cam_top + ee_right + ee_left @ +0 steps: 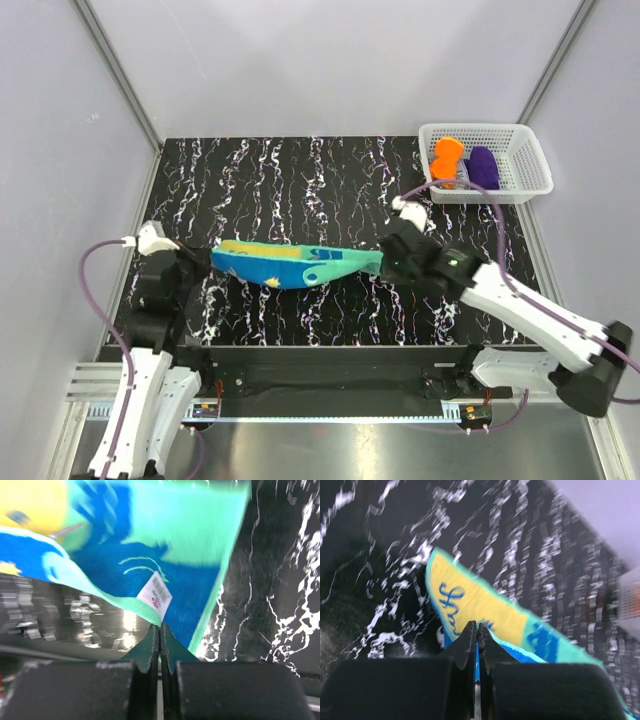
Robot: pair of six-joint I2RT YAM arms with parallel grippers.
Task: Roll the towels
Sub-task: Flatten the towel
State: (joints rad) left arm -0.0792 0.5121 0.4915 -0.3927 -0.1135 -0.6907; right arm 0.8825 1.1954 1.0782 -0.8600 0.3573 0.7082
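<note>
Two robot arms hold a teal, blue and yellow towel [290,265] stretched between them, low over the black, white-veined surface [300,180]. The left pincer [203,263] is clamped on the towel's left end, and the right pincer [384,262] is clamped on its right end. The cloth sags slightly in the middle.

The left wrist view shows the left pincer [477,628] with its fingers pressed together on the towel's edge, beside a yellow panel with blue script [470,600]. The right wrist view shows the right pincer [160,630] pinching the hem just below a small white label [155,594].

At the far right corner, a white lattice basket [535,160] holds the orange towel [447,158], bundled, just beside a purple item [484,168].
</note>
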